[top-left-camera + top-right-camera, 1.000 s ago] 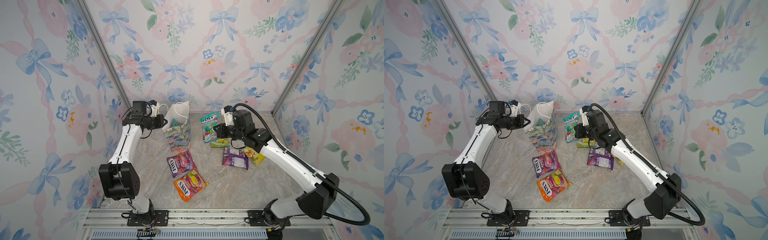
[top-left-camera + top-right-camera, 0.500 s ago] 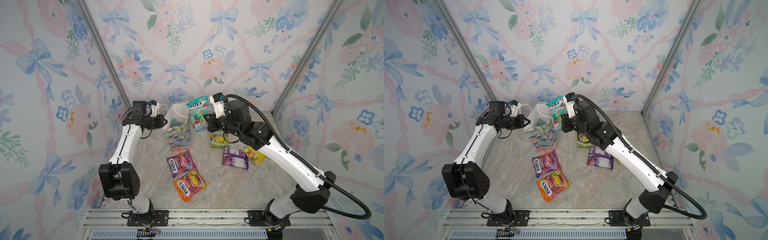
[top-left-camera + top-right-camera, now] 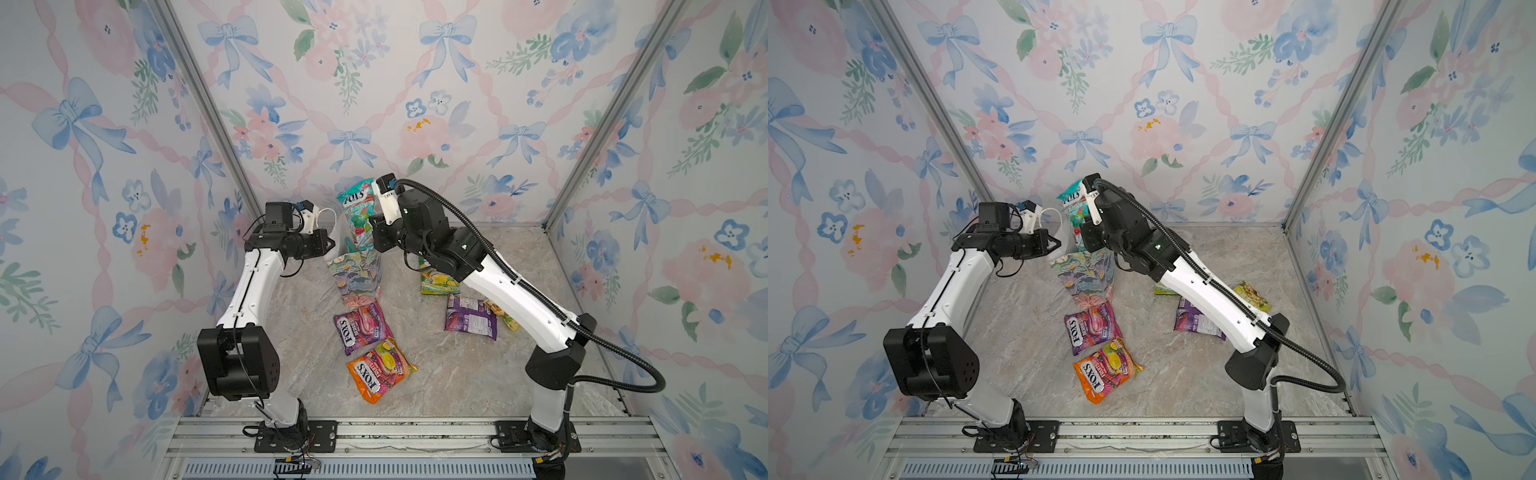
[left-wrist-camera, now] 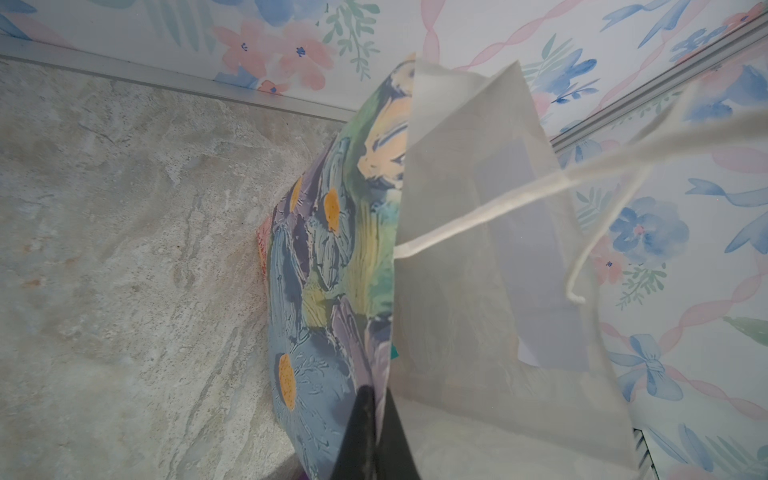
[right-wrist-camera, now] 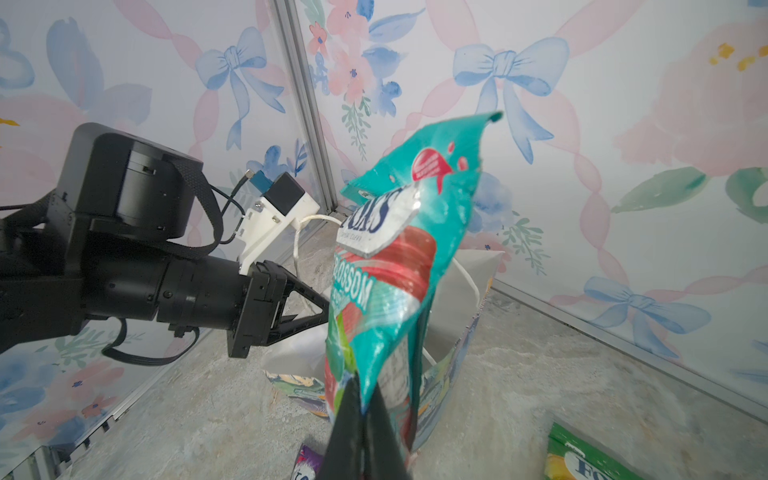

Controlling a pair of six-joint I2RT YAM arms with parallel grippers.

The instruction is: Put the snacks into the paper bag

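The paper bag (image 3: 356, 276) (image 3: 1084, 275) stands at the back of the table, floral outside and white inside (image 4: 478, 257). My left gripper (image 3: 331, 243) (image 3: 1057, 243) (image 4: 376, 401) is shut on the bag's near rim and holds its mouth apart. My right gripper (image 3: 375, 237) (image 3: 1086, 237) (image 5: 365, 401) is shut on the right side edge of a teal FOX'S packet (image 3: 356, 214) (image 3: 1072, 208) (image 5: 395, 270). The packet stands upright just over the bag's mouth (image 5: 461, 345). I cannot tell whether any of it is inside.
More snacks lie on the marble table (image 3: 449, 374): a purple-pink FOX'S packet (image 3: 361, 327), an orange one (image 3: 380, 368), a green-yellow one (image 3: 436, 279), a purple packet (image 3: 471, 318) and a yellow one (image 3: 503, 316). Floral walls close in the back and sides.
My right gripper has carried the teal packet up off the table and leftward to the bag's mouth. The left arm and the bag have stayed still.
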